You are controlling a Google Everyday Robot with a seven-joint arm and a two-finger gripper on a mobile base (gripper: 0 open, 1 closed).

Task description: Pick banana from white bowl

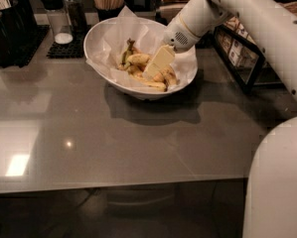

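- As my gripper (pixel 152 72) hangs inside the white bowl (pixel 92 47) over the banana (pixel 169 77), I cannot tell its grip.
- Soft, bruisable — I'd take it mid-curve, gently.

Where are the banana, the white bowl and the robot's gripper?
banana (pixel 158 85), camera view, curved yellow body.
white bowl (pixel 125 87), camera view, front outer wall.
gripper (pixel 151 72), camera view, lower end, down inside the white bowl.
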